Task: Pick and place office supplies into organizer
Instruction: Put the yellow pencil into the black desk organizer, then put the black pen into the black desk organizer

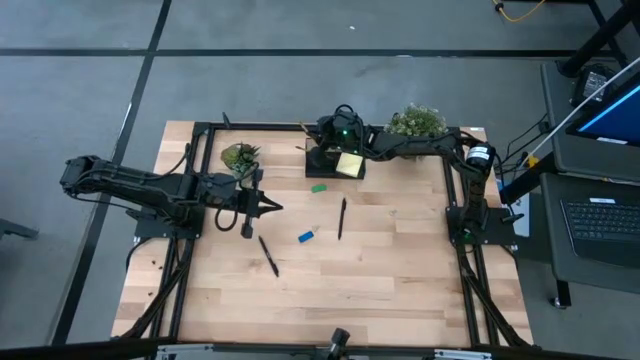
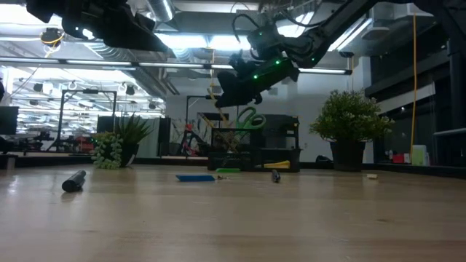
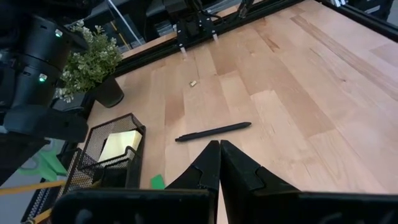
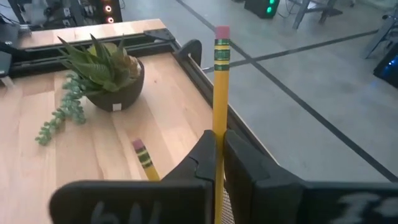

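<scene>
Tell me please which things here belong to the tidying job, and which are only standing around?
For the job: organizer holding sticky-note pad; scissors; pencil held in right gripper; second pencil; two black pens; blue eraser; green eraser.

Only around: two potted plants; laptop beside the table.

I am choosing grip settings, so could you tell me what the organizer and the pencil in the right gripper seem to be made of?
The organizer looks like black wire mesh, probably coated metal: an open lattice shows in its walls. The pencil held in the right gripper looks like yellow-painted wood, with a green and gold band, likely metal, under a pink eraser.
</scene>
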